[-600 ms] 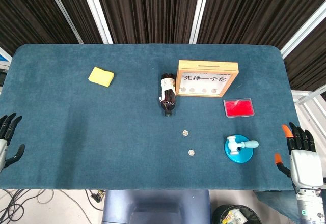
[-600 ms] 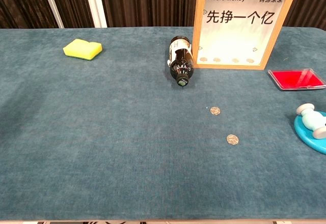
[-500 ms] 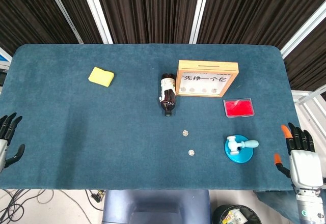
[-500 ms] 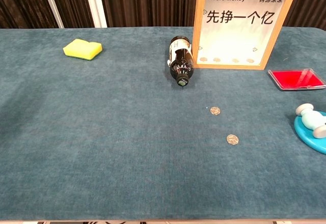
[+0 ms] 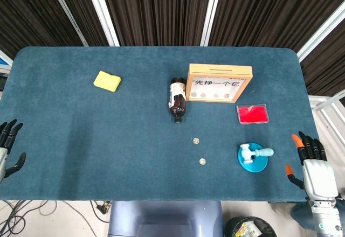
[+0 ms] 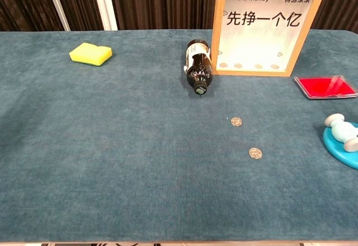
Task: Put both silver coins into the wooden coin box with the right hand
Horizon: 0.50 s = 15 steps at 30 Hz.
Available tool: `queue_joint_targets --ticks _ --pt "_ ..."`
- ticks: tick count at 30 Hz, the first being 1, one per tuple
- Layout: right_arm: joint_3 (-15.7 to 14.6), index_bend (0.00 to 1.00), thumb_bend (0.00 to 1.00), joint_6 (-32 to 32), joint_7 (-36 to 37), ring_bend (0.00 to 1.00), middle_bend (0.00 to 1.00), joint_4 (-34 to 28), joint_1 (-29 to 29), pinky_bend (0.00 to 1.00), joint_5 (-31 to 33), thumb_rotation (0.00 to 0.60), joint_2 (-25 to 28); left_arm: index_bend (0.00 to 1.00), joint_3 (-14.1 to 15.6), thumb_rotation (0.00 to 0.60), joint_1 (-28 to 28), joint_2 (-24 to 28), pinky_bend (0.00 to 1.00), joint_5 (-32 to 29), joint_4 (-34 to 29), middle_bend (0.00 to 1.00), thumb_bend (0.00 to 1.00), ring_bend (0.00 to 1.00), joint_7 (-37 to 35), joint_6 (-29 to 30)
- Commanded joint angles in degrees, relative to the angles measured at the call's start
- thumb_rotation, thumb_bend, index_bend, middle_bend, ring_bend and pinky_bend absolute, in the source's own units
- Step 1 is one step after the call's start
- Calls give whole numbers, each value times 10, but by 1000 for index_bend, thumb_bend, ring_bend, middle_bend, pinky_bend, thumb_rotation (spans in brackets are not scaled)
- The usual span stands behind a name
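Two silver coins lie flat on the blue cloth: one [image 5: 197, 140] [image 6: 236, 122] farther back, the other [image 5: 202, 161] [image 6: 255, 153] nearer the front edge. The wooden coin box [image 5: 219, 82] [image 6: 264, 27] stands upright behind them, its white front printed with black characters. My right hand [image 5: 310, 161] hovers at the table's front right corner, fingers spread, holding nothing, well to the right of both coins. My left hand [image 5: 7, 148] sits off the front left edge, fingers apart and empty. Neither hand shows in the chest view.
A dark brown bottle [image 5: 177, 100] [image 6: 199, 67] lies on its side left of the box. A red case [image 5: 252, 113] [image 6: 325, 86] and a blue dish with a toy hammer [image 5: 253, 155] [image 6: 343, 138] sit to the right. A yellow sponge [image 5: 107, 81] [image 6: 90, 53] lies at far left.
My right hand has shifted a little left and toward the front of the table. Coins, box and left hand have not moved.
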Motion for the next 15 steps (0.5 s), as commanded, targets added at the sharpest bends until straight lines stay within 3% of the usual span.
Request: queue_joint_targets --ticks 1,15 --pt "-1 63 473 -1 4 0 2 1 1 0 -2 600 1 39 0 600 0 0 0 0 0 0 396 0 0 -1" --pt "-6 192 473 7 23 0 2 24 10 0 -42 600 -17 39 -2 600 1 -1 0 -7 -6 0 396 0 1 0"
